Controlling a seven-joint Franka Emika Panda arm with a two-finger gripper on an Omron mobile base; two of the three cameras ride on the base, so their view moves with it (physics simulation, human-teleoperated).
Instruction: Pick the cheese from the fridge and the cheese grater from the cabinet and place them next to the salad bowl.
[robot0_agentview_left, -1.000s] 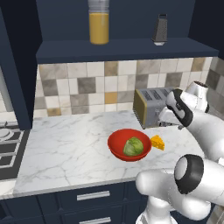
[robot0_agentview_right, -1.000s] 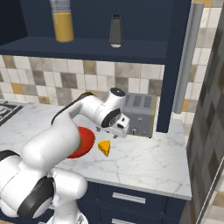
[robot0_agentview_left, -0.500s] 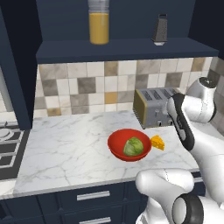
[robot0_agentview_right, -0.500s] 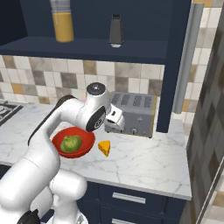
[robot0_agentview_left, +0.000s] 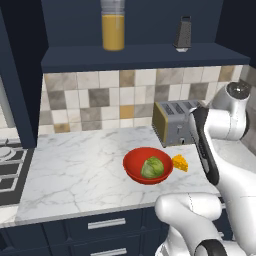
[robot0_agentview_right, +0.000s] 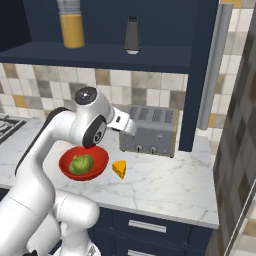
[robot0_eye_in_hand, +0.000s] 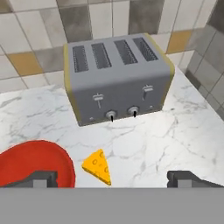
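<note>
So on my feeds, going left to right: the stove edge (robot0_agentview_left: 10, 170) sits at the far left of the marble surface (robot0_agentview_left: 75, 175). Up on the cabinet (robot0_agentview_left: 140, 55) shelf there's a tall jar of orange liquid (robot0_agentview_left: 113, 25), and further right on the same shelf the cheese grater (robot0_agentview_left: 183, 34), standing upright. Down on the surface, the salad bowl (robot0_agentview_left: 148, 165) with its lettuce head (robot0_agentview_left: 152, 167) sits roughly in the middle, and the cheese (robot0_agentview_left: 180, 162) lies just beside the bowl's right rim; I can't tell if they touch. Behind them is the toaster (robot0_agentview_left: 175, 122), against the tiled wall. My tool (robot0_eye_in_hand: 112, 179) has its tips spread wide with nothing between them, looking down over the cheese and the toaster front from the hand camera.
</note>
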